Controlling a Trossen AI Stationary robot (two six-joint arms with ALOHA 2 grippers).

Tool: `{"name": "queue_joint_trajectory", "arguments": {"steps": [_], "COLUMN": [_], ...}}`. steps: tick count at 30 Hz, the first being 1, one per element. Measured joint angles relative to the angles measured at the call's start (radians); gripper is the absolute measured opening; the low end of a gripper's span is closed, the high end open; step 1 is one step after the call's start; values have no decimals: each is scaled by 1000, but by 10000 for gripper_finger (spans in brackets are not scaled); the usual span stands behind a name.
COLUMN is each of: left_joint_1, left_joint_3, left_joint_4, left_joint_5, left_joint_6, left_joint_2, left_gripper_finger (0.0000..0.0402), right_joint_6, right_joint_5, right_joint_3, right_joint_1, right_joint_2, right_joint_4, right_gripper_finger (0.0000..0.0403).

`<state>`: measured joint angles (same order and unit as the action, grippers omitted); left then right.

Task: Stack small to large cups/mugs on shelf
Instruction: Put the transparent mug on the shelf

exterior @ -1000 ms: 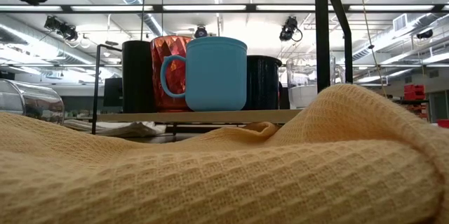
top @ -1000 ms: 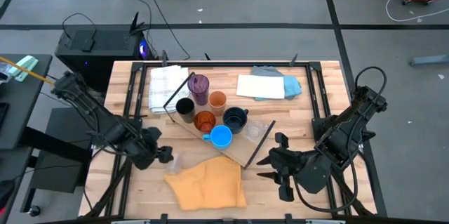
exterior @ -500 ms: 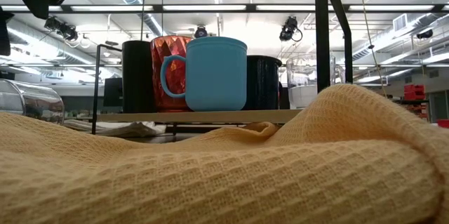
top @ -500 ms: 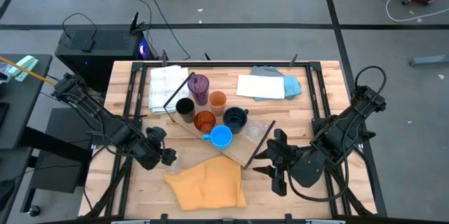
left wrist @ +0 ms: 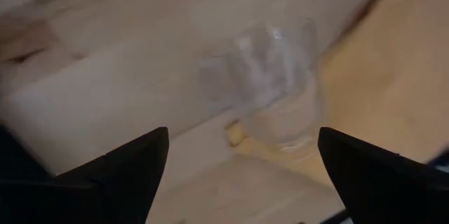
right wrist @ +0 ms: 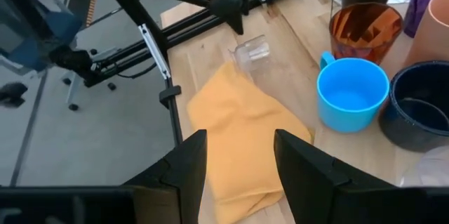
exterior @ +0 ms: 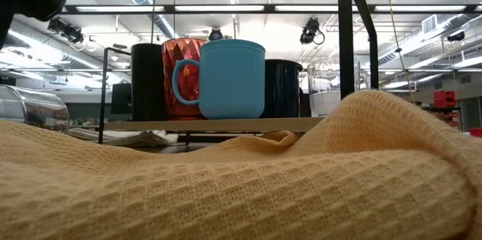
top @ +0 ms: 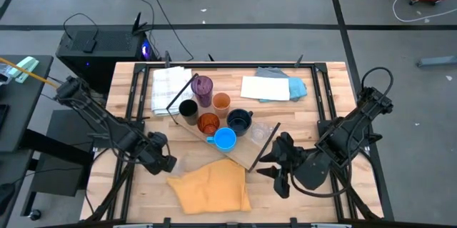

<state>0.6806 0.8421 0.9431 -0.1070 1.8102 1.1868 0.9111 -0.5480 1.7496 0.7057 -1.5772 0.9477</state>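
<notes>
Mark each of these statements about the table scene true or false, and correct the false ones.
1. The bright blue mug stands on the light-wood shelf board. True.
2. The left tool is shut on the clear glass. False: its fingers are spread wide, with the glass lying on the table ahead of them.
3. The yellow waffle cloth lies on the tabletop near the front edge. True.
4. The purple tumbler lies tipped over on the yellow cloth. False: it stands upright on the shelf, at the far end.
5. The right tool holds the amber ribbed cup. False: it is open and empty, and the cup stands on the shelf.
</notes>
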Motion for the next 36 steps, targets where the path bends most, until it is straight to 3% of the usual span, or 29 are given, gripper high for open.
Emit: {"name": "queue_joint_trajectory", "arguments": {"steps": [7, 19, 36], "left_joint_1": [-12, -19, -28], "left_joint_3": [0, 0, 1], "left_joint_4": [-109, -139, -127], "left_joint_5": [-1, -16, -76], "left_joint_6": [-76, -66, 120], "left_joint_2": [6, 5, 43], "left_gripper_finger": [378, 378, 382], "right_joint_6": [5, -50, -61], "right_joint_5": [0, 0, 60], "right_joint_3": [0, 0, 0], "right_joint_1": [-8, -9, -9], "right_joint_2": [0, 0, 0], "right_joint_4": [-3, 2, 2], "right_gripper_finger": [172, 172, 172]}}
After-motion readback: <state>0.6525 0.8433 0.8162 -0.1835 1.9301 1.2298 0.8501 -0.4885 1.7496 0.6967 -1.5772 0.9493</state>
